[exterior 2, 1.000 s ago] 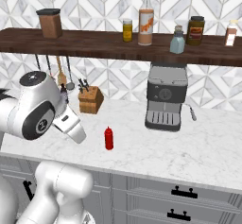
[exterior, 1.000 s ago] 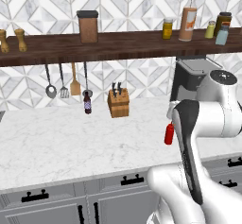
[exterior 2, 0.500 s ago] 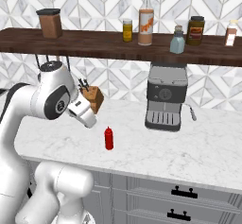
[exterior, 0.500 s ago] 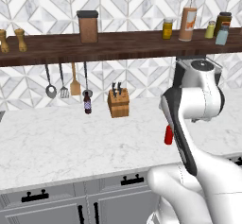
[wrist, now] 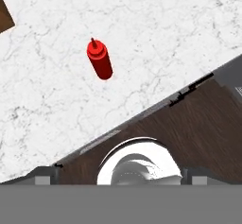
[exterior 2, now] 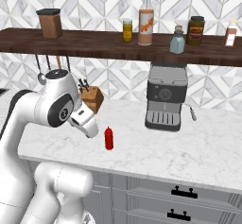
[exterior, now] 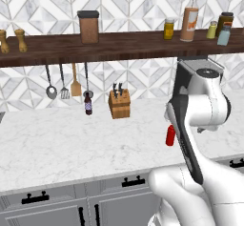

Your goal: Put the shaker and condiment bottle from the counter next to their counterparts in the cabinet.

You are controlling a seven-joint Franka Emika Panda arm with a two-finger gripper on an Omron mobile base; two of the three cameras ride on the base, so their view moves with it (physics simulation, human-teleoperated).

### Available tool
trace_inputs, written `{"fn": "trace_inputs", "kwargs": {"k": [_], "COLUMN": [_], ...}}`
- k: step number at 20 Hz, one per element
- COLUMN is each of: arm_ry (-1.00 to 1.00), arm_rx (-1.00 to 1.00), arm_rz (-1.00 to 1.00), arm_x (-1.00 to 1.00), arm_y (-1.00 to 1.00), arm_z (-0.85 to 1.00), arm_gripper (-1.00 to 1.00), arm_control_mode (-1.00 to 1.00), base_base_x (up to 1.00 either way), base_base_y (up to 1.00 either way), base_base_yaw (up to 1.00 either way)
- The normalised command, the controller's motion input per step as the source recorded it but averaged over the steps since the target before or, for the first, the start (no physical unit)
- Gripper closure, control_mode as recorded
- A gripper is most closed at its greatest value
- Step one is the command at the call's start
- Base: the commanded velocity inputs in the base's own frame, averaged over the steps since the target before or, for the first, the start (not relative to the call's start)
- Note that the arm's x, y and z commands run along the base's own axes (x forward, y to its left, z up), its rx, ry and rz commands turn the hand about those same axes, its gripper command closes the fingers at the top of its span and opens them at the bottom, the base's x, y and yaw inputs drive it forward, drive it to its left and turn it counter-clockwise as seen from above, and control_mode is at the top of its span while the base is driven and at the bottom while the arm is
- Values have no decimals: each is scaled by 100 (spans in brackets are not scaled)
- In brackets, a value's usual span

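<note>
The red condiment bottle (exterior 2: pixel 109 138) stands upright on the white marble counter (exterior 2: pixel 198 152), in front of the coffee machine's left side. The arm partly covers the condiment bottle (exterior: pixel 170 135) in the left base view, and in the hand view the condiment bottle (wrist: pixel 99 60) lies upper left of centre. My gripper (exterior 2: pixel 91 130) hangs above the counter's front edge, just left of the bottle and apart from it, open and holding nothing. The pale blue-grey shaker (exterior 2: pixel 177 41) stands on the dark wooden cabinet shelf (exterior 2: pixel 94 46), beside a dark jar (exterior 2: pixel 195 30). The same shaker (exterior: pixel 223 35) is by a small yellow-green shaker (exterior: pixel 212 29).
A grey coffee machine (exterior 2: pixel 164 98) stands at the back of the counter, right of the bottle. A wooden knife block (exterior: pixel 119 105) and hanging utensils (exterior: pixel 62 82) are by the wall on the left. The shelf also carries a tall bottle (exterior 2: pixel 146 20), a yellow jar (exterior 2: pixel 127 30) and a brown canister (exterior: pixel 88 26).
The arm has swung forward, carrying the hand right towards the red bottle. The bottle and the shelf items have not moved.
</note>
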Motion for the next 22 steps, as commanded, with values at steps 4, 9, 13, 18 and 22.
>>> {"fn": "trace_inputs", "kwargs": {"k": [4, 9, 13, 18, 22], "arm_ry": [-7, -19, 0, 0, 0], "arm_rx": [1, 0, 5, 1, 0], "arm_rz": [0, 0, 0, 0, 0], "arm_x": [-1, 47, -1, 20, 16], "arm_y": [-14, -17, 0, -10, -4], "arm_z": [-26, -16, -6, -26, -19], "arm_gripper": [-100, -100, -100, -100, -100], "arm_control_mode": [-100, -100, -100, -100, -100], "base_base_x": [0, 0, 0, 0, 0], "base_base_y": [0, 0, 0, 0, 0], "base_base_yaw": [0, 0, 0, 0, 0]}}
